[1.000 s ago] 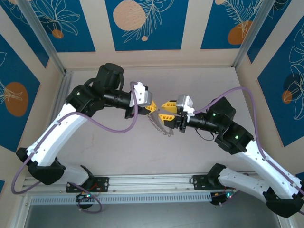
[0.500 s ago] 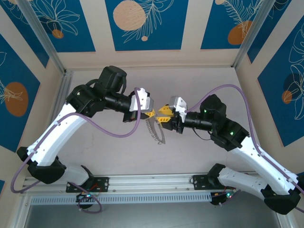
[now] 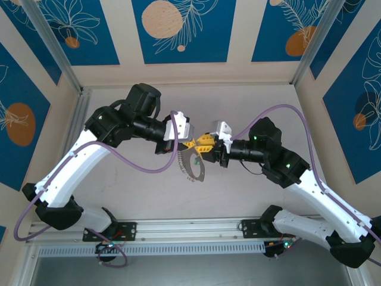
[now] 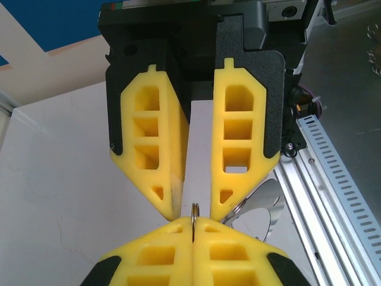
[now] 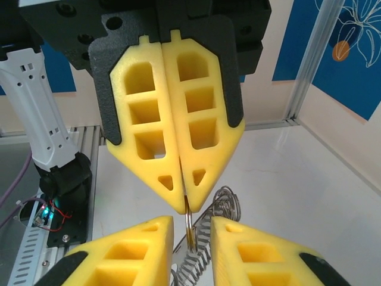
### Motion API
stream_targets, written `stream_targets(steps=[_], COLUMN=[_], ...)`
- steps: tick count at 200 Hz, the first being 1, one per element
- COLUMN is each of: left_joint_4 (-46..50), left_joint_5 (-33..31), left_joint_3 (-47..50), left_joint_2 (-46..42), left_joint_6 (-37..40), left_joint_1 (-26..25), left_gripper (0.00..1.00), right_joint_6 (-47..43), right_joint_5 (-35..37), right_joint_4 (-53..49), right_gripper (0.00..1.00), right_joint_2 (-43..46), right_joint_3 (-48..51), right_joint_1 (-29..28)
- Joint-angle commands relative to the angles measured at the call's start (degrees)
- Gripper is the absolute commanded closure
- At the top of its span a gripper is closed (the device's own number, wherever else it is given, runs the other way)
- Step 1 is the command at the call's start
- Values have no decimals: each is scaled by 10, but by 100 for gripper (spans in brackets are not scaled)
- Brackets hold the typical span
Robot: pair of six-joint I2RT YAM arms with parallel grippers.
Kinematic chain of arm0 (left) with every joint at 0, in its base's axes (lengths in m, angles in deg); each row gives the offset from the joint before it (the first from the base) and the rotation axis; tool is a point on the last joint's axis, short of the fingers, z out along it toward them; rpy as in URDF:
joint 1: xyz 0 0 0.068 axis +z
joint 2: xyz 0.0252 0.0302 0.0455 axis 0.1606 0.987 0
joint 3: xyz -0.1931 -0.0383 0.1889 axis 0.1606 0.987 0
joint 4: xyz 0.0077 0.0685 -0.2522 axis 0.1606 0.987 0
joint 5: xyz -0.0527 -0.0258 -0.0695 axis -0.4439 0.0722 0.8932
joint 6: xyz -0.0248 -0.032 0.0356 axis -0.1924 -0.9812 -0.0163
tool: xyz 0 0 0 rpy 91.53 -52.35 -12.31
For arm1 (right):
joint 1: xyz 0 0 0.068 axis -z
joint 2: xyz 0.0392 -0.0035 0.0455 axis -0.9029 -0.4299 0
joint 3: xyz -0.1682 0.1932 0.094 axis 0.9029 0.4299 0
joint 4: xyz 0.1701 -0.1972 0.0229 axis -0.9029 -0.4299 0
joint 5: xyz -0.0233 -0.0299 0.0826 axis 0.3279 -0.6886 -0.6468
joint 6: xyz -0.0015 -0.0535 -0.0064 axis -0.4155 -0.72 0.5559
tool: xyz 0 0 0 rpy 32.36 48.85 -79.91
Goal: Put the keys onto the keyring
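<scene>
Currently, top view: the pale table (image 3: 250,190) takes up the middle of the frame. The left arm (image 3: 71,161) rises from the lower left and the right arm (image 3: 321,199) from the lower right. Both bend inward and meet tip to tip at frame centre.

Left gripper (image 3: 190,143), just left of centre: its yellow fingers are pressed together and clamped on the keyring (image 3: 191,164). The right wrist view agrees. There the fingers at upper centre lie flush along their length, and a thin wire loop of the keyring pokes out below their tip.

Right gripper (image 3: 204,145), just right of centre, faces the left one with their tips nearly touching. Its fingers stand slightly apart and straddle that same loop. In the right wrist view, at the bottom edge, a gap shows on each side of the wire and no contact is visible.

The rest of the keyring hangs limp below the two tips in the top view, just under frame centre. A coiled, chain-like stretch shows at lower centre of the right wrist view. A flat silvery metal piece (image 4: 262,208) shows at lower right of the left wrist view. I cannot tell what it is.
</scene>
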State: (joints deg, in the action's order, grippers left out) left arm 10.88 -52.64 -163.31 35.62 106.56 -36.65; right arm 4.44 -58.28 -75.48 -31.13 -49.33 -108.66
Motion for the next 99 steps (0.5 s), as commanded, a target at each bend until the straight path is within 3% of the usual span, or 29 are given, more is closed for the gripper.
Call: stream_targets(steps=[1,57,99], left_joint_4=[-3,-9,-14], left_joint_5=[11,13,14], left_joint_3=[-18,-17,-16], left_joint_2=[1,2,2], left_joint_6=[9,4,1], left_joint_1=[-6,-7,-9], left_gripper=[100,100,100], right_joint_6=[8,10,7], right_joint_5=[-20,-27,-27], right_joint_4=[6,9,10], right_gripper=[79,80,92], right_joint_2=[-4,-6,-6], right_joint_3=[-2,4,5], right_joint_1=[4,4,5])
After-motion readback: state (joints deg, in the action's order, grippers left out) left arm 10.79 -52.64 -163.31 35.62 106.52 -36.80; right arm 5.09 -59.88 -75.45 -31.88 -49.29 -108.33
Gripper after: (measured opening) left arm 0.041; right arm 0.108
